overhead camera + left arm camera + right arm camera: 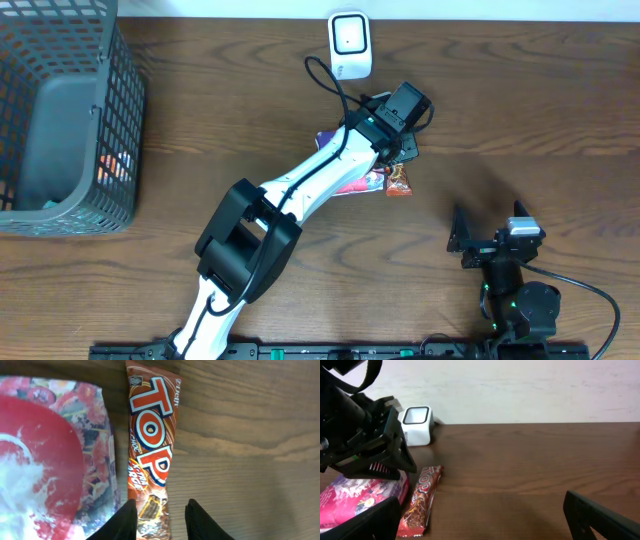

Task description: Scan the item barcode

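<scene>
Candy bar (pixel 152 445) flat on tabletop (pixel 520 100) beside snack bag (pixel 45 460), short of scanner (pixel 350 42). Left gripper (pixel 161 506) fingers slightly apart above its end, not pinching. Right gripper (pixel 480 525) fingers spread wide, empty. Scan apparently still to do.

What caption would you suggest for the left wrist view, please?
Left gripper hovering above a TOP snack bar at one end, beside a red pouch.
</scene>
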Action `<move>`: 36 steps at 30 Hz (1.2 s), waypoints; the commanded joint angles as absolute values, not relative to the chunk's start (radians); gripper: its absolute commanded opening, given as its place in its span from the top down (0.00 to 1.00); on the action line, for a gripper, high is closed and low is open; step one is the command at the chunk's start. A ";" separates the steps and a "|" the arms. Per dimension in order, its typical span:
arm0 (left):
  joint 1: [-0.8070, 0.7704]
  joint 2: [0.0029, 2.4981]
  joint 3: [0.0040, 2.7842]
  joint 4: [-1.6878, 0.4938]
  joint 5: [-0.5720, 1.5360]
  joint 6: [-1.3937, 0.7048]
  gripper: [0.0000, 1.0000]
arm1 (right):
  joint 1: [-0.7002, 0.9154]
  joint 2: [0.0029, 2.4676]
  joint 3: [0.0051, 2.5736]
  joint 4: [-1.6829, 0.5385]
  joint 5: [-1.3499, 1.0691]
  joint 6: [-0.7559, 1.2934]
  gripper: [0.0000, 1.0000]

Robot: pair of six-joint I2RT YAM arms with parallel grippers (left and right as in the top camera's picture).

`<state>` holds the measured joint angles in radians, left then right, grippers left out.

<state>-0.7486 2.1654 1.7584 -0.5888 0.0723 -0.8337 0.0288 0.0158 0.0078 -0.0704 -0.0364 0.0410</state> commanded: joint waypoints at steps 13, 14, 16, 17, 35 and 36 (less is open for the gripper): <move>-0.615 1.876 1.767 -0.963 0.066 -0.595 0.62 | 0.023 0.012 0.006 -0.074 -0.035 0.047 0.01; -0.608 1.876 1.766 -1.006 0.066 -0.595 0.62 | 0.023 0.012 0.006 -0.074 -0.035 0.047 0.01; -0.601 1.876 1.755 -1.077 0.066 -0.595 0.63 | 0.023 0.012 0.006 -0.074 -0.036 0.047 0.01; -0.600 1.876 1.750 -1.108 0.066 -0.595 0.64 | 0.023 0.012 0.006 -0.074 -0.035 0.047 0.01; -0.665 1.877 1.447 -0.973 0.202 -0.612 0.92 | 0.023 0.012 0.006 -0.074 -0.035 0.047 0.01; -0.667 1.877 1.435 -0.951 0.202 -0.616 0.92 | 0.023 0.012 0.006 -0.074 -0.035 0.047 0.01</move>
<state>-0.6552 1.8687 1.4822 -1.0054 0.1688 -0.6025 0.0288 0.0158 0.0078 -0.0708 -0.0364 0.0410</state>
